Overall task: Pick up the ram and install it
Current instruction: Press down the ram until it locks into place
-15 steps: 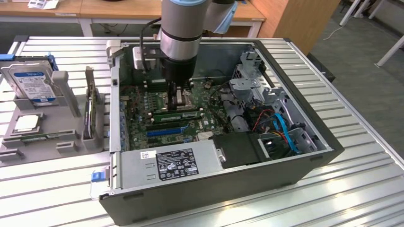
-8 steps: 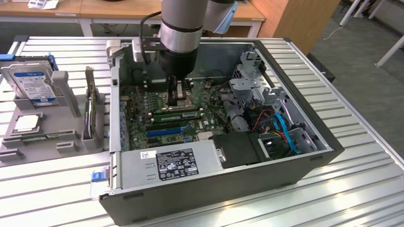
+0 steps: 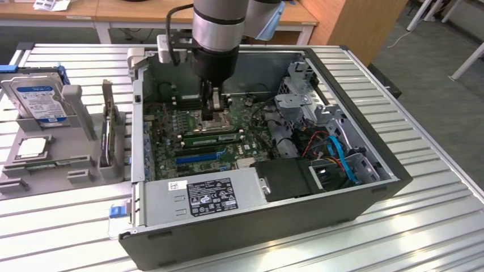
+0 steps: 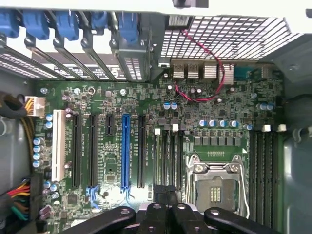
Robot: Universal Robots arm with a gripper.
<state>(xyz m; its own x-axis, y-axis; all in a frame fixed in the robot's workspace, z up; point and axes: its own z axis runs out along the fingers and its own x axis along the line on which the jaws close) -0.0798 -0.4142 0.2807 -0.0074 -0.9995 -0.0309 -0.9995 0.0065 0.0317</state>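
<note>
The ram point(image 3: 212, 136) is a thin green stick lying along a memory slot on the motherboard, inside the open computer case point(image 3: 363, 198) and beside the processor socket point(image 4: 215, 184). My gripper point(image 3: 215, 120) reaches straight down into the case and hangs just above the ram, close to the socket. In the wrist view my gripper point(image 4: 166, 191) is shut, its dark fingertips pressed together over the near end of the black memory slots point(image 4: 168, 156). I cannot tell whether the fingertips touch the ram.
A grey rack point(image 3: 76, 170) at the exterior view's left holds a silver-and-blue hard drive point(image 3: 36, 96), an upright expansion card point(image 3: 110, 133) and a processor chip point(image 3: 32, 147). The power supply point(image 3: 204, 198), drive cage point(image 3: 302, 102) and blue cables point(image 3: 344, 158) crowd the case.
</note>
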